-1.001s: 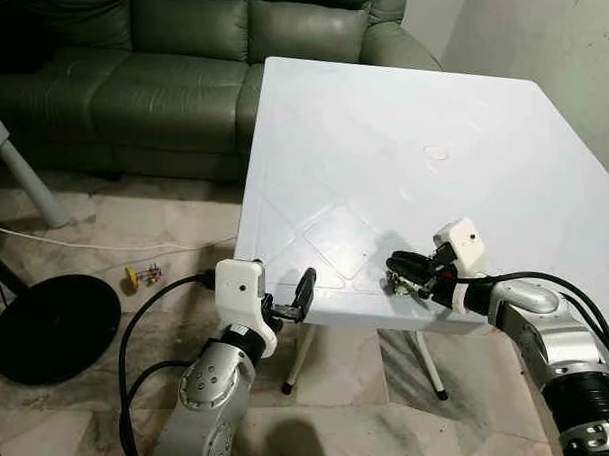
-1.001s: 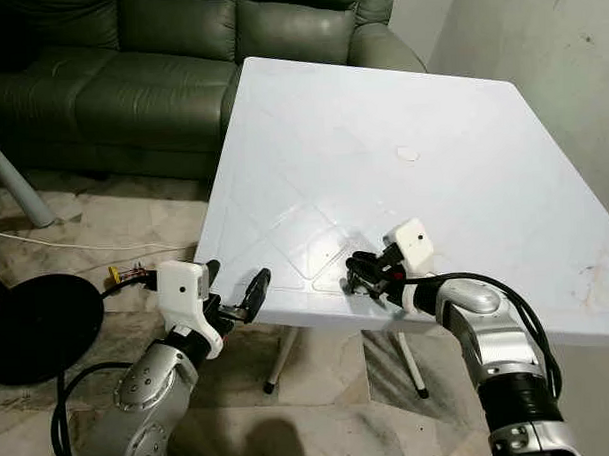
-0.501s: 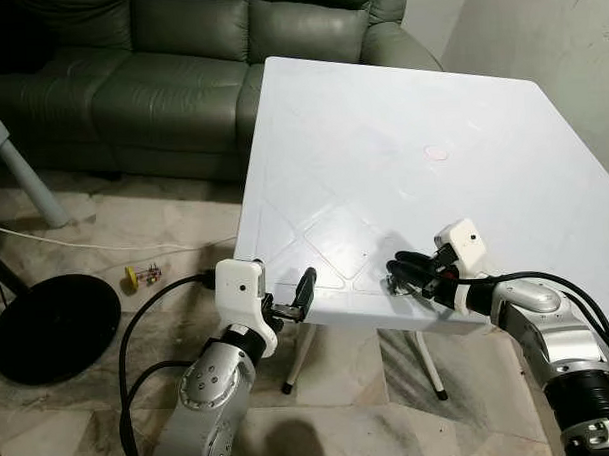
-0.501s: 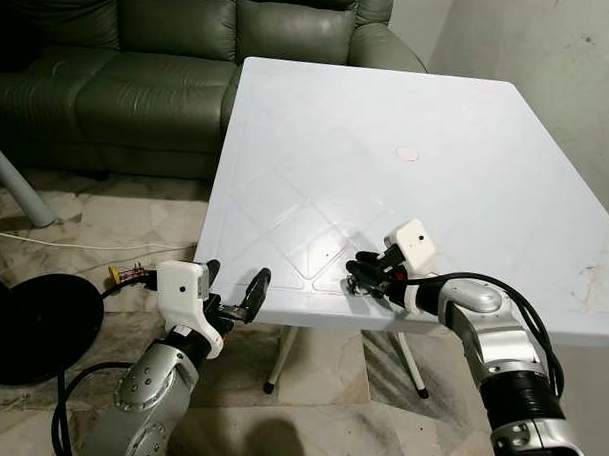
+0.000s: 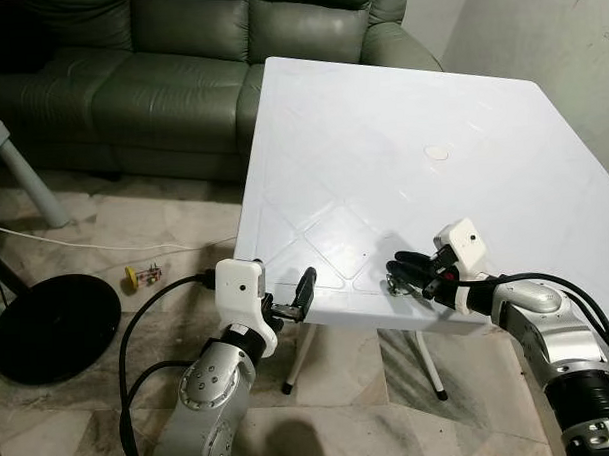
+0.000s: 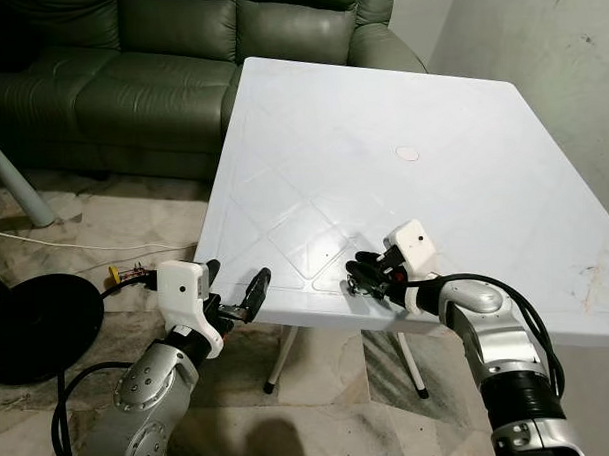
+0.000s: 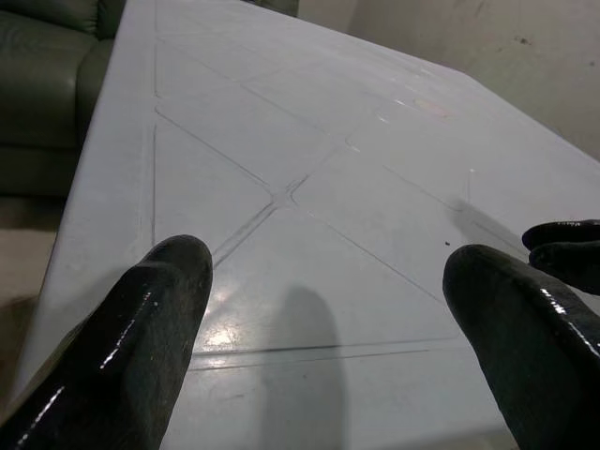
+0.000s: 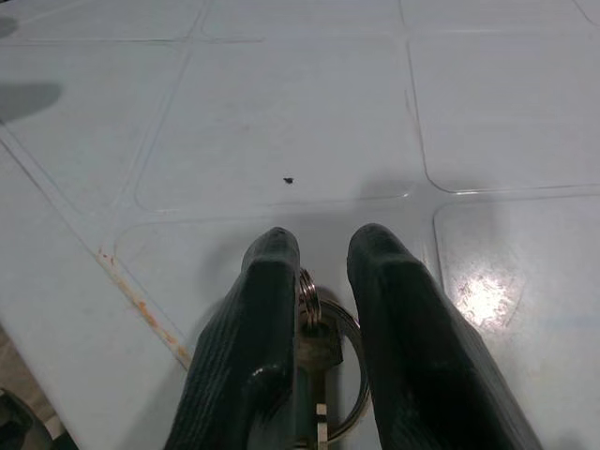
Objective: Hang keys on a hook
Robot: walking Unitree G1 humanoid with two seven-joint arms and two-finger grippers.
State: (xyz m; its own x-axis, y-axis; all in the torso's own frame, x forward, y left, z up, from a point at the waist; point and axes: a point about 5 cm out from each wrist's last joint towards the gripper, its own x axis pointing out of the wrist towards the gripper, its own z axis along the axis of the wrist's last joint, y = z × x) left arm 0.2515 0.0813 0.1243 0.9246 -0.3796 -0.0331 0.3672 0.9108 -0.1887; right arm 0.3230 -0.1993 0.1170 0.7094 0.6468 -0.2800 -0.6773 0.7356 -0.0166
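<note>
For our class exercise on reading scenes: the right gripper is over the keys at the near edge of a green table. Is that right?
No, the table is white, not green, as the left eye view shows. The rest holds: the right gripper is over the keys at its near edge.

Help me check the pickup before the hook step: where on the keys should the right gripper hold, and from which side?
Best on the split ring of the keys, coming from the table's near edge, low along the top. The keys lie flat, so the ring's thin edge is what two fingers can pinch. The right gripper already has its fingers open over the ring there.
</note>
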